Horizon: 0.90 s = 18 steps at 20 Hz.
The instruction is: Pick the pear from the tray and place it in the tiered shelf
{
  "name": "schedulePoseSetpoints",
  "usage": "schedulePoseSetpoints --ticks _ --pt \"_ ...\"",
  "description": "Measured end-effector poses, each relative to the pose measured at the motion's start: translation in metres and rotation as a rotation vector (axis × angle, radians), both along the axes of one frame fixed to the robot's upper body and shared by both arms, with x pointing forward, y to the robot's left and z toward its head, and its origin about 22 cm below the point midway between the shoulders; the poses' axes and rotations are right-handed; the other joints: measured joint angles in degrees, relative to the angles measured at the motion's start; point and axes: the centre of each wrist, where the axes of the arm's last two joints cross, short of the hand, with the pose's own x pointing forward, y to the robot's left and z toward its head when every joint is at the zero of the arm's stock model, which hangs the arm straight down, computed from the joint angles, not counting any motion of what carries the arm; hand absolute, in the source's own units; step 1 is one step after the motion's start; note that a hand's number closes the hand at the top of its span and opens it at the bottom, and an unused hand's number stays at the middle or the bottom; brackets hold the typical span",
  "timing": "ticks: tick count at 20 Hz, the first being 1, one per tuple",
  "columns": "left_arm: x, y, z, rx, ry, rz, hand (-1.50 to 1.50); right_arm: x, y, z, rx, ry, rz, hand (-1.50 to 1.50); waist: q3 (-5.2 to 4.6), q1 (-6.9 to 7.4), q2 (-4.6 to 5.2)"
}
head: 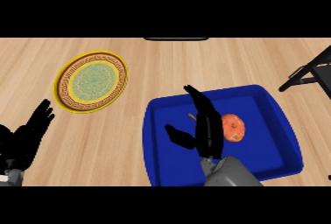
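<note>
Pear (233, 127) lies in the blue tray (284, 131), ungrasped, right hand (205, 127) just beside it with fingers straight and together, thumb spread, so lifting and shelving on the black shelf (310, 72) remain.

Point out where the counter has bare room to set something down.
Bare wood lies between the patterned plate and the blue tray, and above the tray toward the black shelf. The tray is crowded: the right hand is beside the pear. The left hand rests lower left.

Matt light wood counter (161, 65); smooth blue plastic tray (284, 144); glossy patterned plate (91, 82).
</note>
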Motion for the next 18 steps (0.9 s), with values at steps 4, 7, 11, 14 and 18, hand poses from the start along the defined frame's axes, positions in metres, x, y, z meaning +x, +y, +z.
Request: schedulePoseSetpoints --ticks 4,7,11,14,18 --pt "-0.005 0.004 -0.003 0.001 0.006 0.016 0.00 0.000 0.001 0.006 -0.188 0.085 -0.067 -1.50 -0.07 -1.11 -0.41" --pt "-0.006 0.001 -0.007 -0.004 0.005 0.018 0.00 0.001 0.010 0.020 -0.323 0.173 -0.096 -1.50 -0.08 -1.35 -0.49" --pt "-0.005 0.003 -0.002 -0.002 0.002 0.015 0.00 -0.004 0.025 0.032 -0.498 0.334 -0.067 -1.50 -0.03 -0.86 -0.35" --pt "-0.005 0.000 -0.004 0.000 0.002 0.010 0.00 -0.005 0.032 0.036 -0.625 0.446 -0.024 -1.50 0.02 -0.49 -0.13" --pt "-0.007 0.006 -0.001 -0.004 0.000 0.005 0.00 -0.003 0.039 0.050 -0.725 0.521 0.015 -1.50 0.10 -0.15 0.07"
